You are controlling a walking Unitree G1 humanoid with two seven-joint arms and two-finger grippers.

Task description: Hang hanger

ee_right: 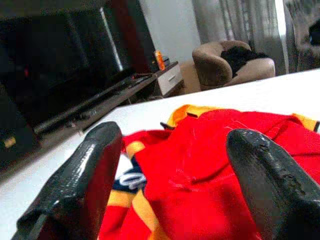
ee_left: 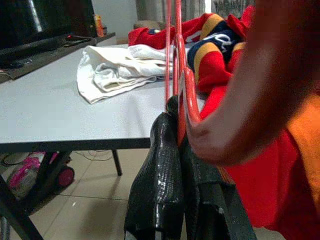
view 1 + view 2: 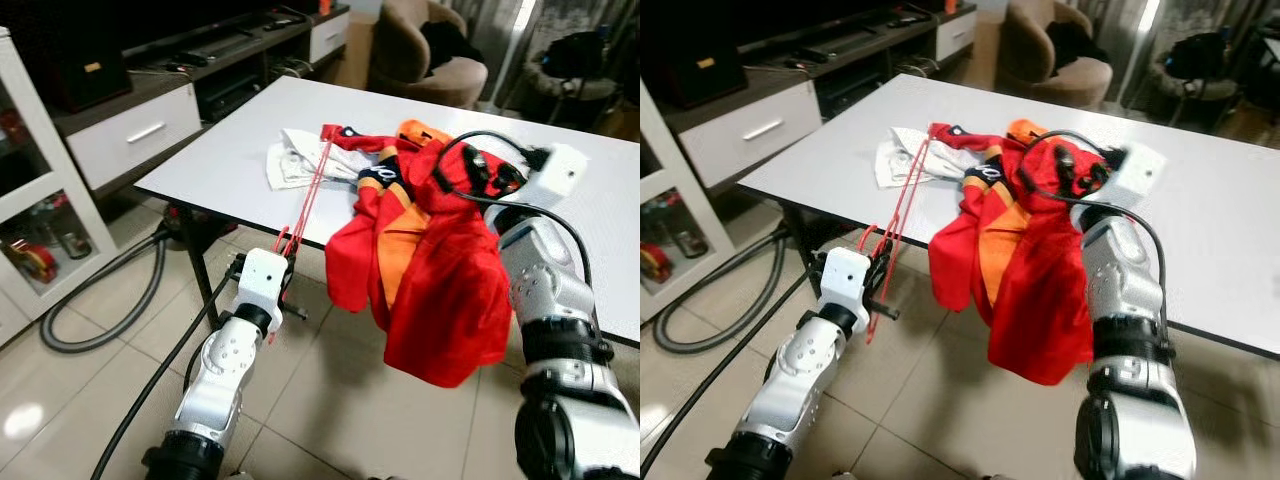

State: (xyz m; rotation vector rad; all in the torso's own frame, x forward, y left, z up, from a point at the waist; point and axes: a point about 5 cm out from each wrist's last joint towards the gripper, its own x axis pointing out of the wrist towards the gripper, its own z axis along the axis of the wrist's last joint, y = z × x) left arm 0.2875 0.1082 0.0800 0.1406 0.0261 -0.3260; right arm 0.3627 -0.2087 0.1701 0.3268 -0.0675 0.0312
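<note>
left gripper (image 2: 182, 145): low in front of the table's near edge, fingers pressed together on the hook end of the hanger.
hanger (image 3: 308, 195): thin and red, running from the left gripper up over the table edge and into the jersey.
jersey (image 3: 440, 280): red with orange and navy panels, half on the table, half drooping over the near edge; its upper part lies on the table beneath the right gripper.
right gripper (image 1: 172, 175): above the jersey at the table's edge, its two black fingers spread well apart with red cloth between and below them; whether they touch the cloth cannot be told.
white cloth (image 3: 300, 160): crumpled on the table just beside the jersey, on the robot's left.
table (image 3: 230, 160): white top, dark legs, standing on a tiled floor.
hose (image 3: 100, 320): grey, curving over the tiles under the table's left end.
tv stand (image 3: 140, 125): beyond the table's left, with a white drawer.
armchair (image 3: 420, 50): brown, past the far side of the table.
</note>
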